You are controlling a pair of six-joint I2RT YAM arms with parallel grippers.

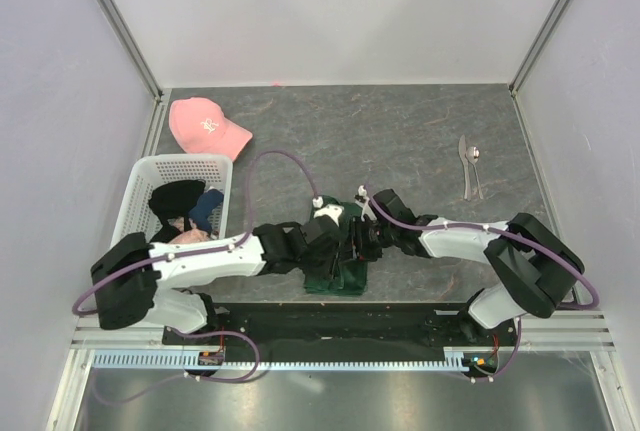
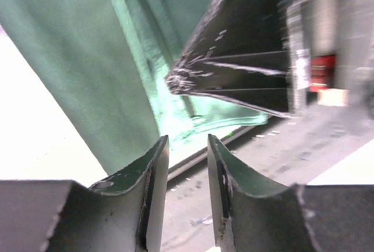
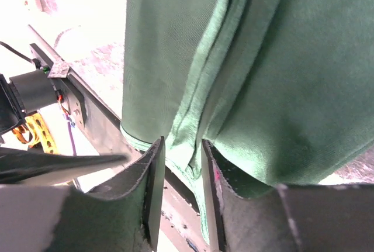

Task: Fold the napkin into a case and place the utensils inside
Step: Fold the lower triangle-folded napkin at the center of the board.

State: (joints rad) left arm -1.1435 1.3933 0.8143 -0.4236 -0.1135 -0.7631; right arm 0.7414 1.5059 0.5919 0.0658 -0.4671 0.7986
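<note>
From above, the napkin (image 1: 335,279) lies as a narrow folded strip on the desk (image 1: 400,131) near its front edge. The left end effector (image 1: 335,249) and the right end effector (image 1: 363,241) are both low over it, and the utensils (image 1: 470,166) lie close together at the far right. In the left wrist view the jaws stand narrowly apart and hold nothing, with the cloth just ahead. In the right wrist view the jaws are also narrowly apart; a folded hem shows between the tips, seemingly not pinched. The fold should probably be pressed flat with its layers aligned, leaving one end open for the cutlery.
</note>
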